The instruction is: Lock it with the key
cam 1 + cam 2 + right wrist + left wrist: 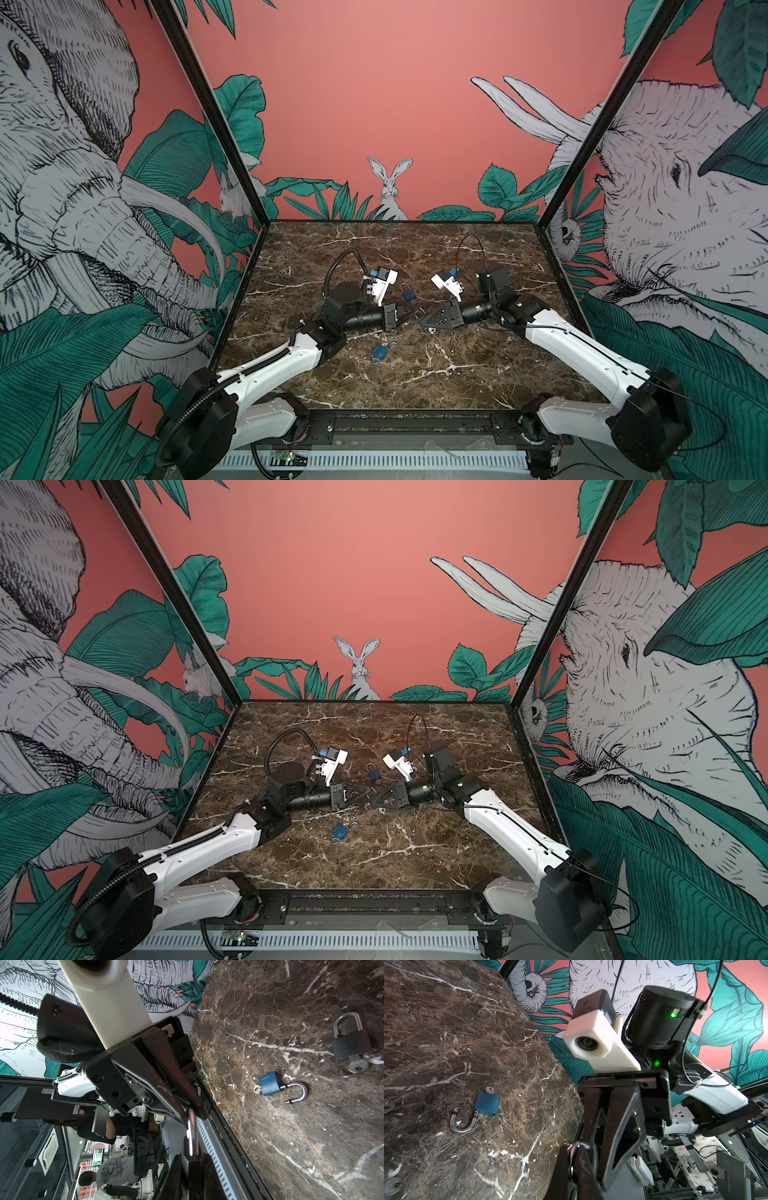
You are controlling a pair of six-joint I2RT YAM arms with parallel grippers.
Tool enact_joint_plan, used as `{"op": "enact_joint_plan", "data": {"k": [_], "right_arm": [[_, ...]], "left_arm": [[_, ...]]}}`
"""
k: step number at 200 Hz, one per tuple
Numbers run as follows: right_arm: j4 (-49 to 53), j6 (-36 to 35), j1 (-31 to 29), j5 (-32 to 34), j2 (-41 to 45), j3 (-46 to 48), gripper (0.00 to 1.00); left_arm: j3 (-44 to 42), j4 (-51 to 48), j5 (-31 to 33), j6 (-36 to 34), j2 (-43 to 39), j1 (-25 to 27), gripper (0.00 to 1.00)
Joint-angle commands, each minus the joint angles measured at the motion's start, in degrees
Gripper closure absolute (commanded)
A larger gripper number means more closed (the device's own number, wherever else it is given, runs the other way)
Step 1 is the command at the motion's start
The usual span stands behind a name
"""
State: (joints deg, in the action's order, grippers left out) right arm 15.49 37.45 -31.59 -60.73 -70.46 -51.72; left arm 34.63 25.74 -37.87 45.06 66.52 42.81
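- the two arms meet over the middle of the marble table (415,382), tips almost touching, with the held padlock (193,1165) spanning the gap between them; it seems lifted off the surface.
- the right gripper (193,1159) is clamped on that lock's dark body.
- the left gripper (196,1110) is pressed together on the top of its silver shackle (191,1128).
- the blue padlock (269,1083) lies on the near side of the grippers, slightly left, open with a key in its base.
- a black padlock (351,1045) rests on the table with its bow closed and one more in its base; it lies just beyond the grippers in the top views.
- on the lock in the air we cannot tell whether the bow is pushed home or raised, and nothing is visible in its keyway from any view.
- our reading: the black one on the table looks finished and one lock is in hand, probably being pressed shut. the turn to secure it is not yet shown, and the blue lock remains open if it is meant too.
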Motion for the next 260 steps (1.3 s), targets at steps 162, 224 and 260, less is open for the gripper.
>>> {"op": "enact_joint_plan", "data": {"k": [162,224,260], "right_arm": [[-23.2,-1.6,3.3,-0.4,-1.8,-6.4,1.00],[-9.7,-9.4,3.0,1.5,0.5,-3.3,1.00],[-4.5,-12.9,2.9,3.1,1.0,-4.7,1.00]], "left_arm": [[0.1,-11.9,-5.7,-3.7,2.0,11.8,1.00],[11.4,-24.4,-12.4,-12.0,-0.1,-2.3,1.00],[17.3,-29.2,-14.4,-14.9,2.6,-4.5,0.95]]}}
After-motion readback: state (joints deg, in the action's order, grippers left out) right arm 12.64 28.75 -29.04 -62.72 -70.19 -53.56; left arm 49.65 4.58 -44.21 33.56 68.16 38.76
